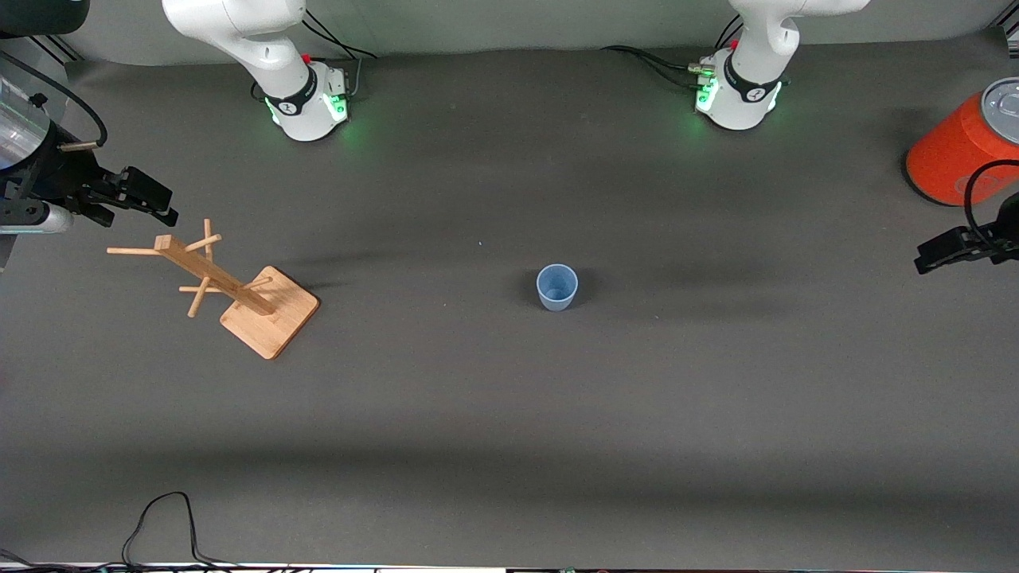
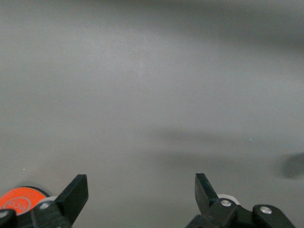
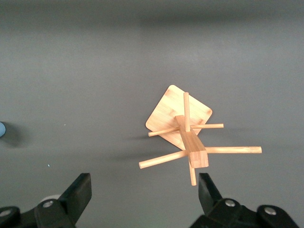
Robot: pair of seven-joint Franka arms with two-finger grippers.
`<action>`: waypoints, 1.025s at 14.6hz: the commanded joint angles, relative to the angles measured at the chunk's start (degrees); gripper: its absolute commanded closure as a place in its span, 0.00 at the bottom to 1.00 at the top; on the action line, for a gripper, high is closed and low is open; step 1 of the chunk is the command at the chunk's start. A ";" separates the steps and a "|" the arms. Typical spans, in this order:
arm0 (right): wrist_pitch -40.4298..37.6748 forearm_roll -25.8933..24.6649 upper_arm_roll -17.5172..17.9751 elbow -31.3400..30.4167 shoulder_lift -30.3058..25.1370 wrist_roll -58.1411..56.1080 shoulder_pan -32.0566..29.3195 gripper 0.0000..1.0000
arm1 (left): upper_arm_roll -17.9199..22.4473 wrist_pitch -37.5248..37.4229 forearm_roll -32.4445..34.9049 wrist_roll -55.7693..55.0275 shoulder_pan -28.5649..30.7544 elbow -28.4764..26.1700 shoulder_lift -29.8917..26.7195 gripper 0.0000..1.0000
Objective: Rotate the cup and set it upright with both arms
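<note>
The cup (image 1: 556,286) stands upright on the dark table (image 1: 509,414), rim up, about midway between the 2 arms' ends of the table; nothing touches it. From my remote station I take it as the landmark for everything else. In the right wrist view only a sliver of its blue (image 3: 2,129) shows at the edge.

Toward the right arm's end of the table, well apart from the cup and at about the same nearness to the front camera, stands the wooden rack (image 1: 231,290), its post rising from a square base, with pegs sticking out at several angles. The right gripper (image 1: 131,195) hangs in the air just past the rack on that end; the right wrist view shows its 2 fingers (image 3: 78,192) spread wide apart, released, holding nothing, with the rack under them.

Toward the left arm's end, well apart from the cup, the left gripper (image 1: 947,248) hangs over bare table, its 2 fingers (image 2: 76,192) likewise spread wide and holding nothing. Farther from the front camera than the cup, near that same end, sits the large orange cylinder (image 1: 959,147) with a grey top.

Farthest of all from the front camera, the 2 arm bases, the right arm's base (image 1: 306,99) and the left arm's base (image 1: 736,95), glow green.
</note>
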 commanded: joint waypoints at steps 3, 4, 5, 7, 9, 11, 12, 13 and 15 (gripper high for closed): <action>-0.48 -0.27 0.07 1.82 0.83 -3.38 -0.17 0.00 | -1.60 -3.99 0.19 -0.44 0.09 3.41 0.37 0.00; -0.48 -0.27 0.16 2.00 0.83 -3.30 0.01 0.00 | -1.60 -4.26 0.19 -0.45 -0.08 3.51 0.37 0.00; -0.48 -0.36 0.24 2.09 0.92 -3.29 0.01 0.00 | -1.52 -4.26 0.19 -0.53 -0.69 3.51 0.45 0.00; -0.48 -0.27 0.24 2.09 0.83 -3.29 0.01 0.00 | 0.75 -4.44 0.46 -0.71 -3.84 3.51 0.45 0.00; -0.48 -0.27 0.24 2.09 0.92 -3.29 0.01 0.00 | 2.00 -4.70 0.46 -0.80 -5.26 3.51 0.45 0.00; -0.22 0.08 0.24 2.17 1.53 -3.29 0.01 0.00 | 2.09 -4.70 0.46 -0.71 -5.09 3.51 0.45 0.00; -0.22 0.08 0.24 2.26 2.06 -3.29 0.01 0.00 | 2.00 -4.70 0.46 -0.80 -5.00 3.51 0.54 0.00; -0.13 0.08 0.24 2.44 2.24 -3.29 -0.25 0.00 | 2.00 -4.70 0.46 -0.71 -5.00 3.51 0.54 0.00; -0.13 0.17 0.07 2.88 2.68 -3.29 -0.26 0.00 | 2.00 -4.79 0.46 -0.62 -4.74 3.51 0.54 0.00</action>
